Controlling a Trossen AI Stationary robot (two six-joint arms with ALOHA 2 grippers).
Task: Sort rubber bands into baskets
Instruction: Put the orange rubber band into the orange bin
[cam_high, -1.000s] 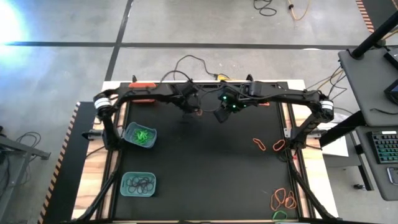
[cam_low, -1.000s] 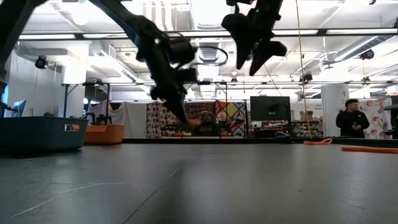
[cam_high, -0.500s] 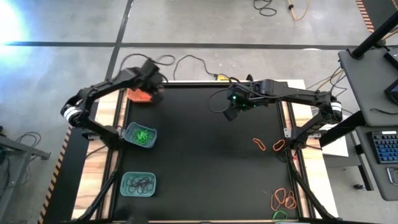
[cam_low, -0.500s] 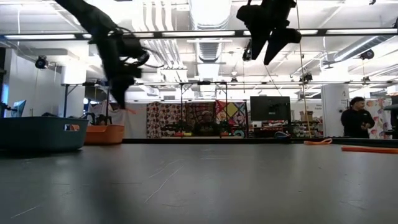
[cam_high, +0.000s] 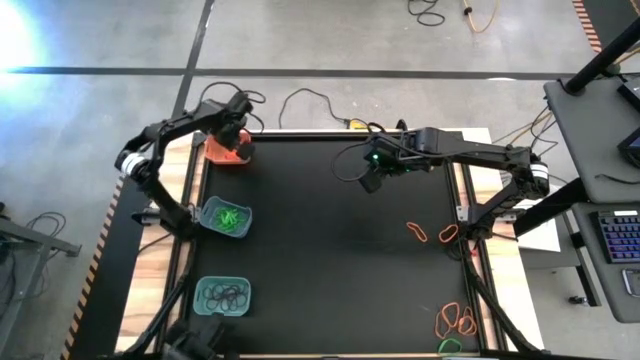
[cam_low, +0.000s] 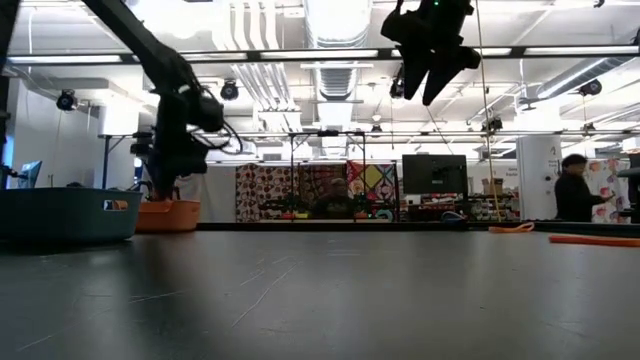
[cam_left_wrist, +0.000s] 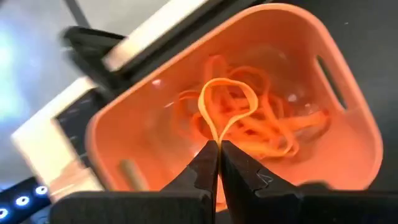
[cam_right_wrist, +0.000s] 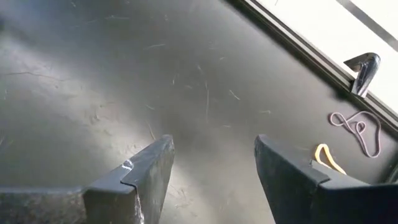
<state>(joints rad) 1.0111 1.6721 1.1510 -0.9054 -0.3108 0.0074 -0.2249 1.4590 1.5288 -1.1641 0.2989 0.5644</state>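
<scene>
The orange basket (cam_high: 224, 153) stands at the table's far left corner with several orange rubber bands (cam_left_wrist: 273, 134) in it. My left gripper (cam_left_wrist: 217, 148) hangs just above it (cam_high: 236, 136), shut on one orange rubber band (cam_left_wrist: 227, 102). My right gripper (cam_high: 368, 181) is open and high over the far middle of the table (cam_low: 430, 88), with nothing between its fingers (cam_right_wrist: 214, 155). A teal basket (cam_high: 226, 218) holds green bands. Another teal basket (cam_high: 222, 296) holds black ones. My left gripper pinches one end of the orange band's loop (cam_left_wrist: 217, 137) between its two fingertips. The fingers come from above, slanting down toward the basket. The rest of the loop stands out beyond the fingertips over the basket's inside. Whether it touches the bands below, I cannot tell.
Loose orange bands lie on the black mat at the right (cam_high: 417, 232) (cam_high: 447, 233) and near the right front corner (cam_high: 455, 320), with a green one (cam_high: 450, 346) beside them. Cables (cam_high: 300, 100) lie behind the table's far edge.
My left gripper has swung from the table's far middle toward its left edge and now hangs over the orange basket. It has turned on the way and stayed shut on the orange band, which went along with it.
</scene>
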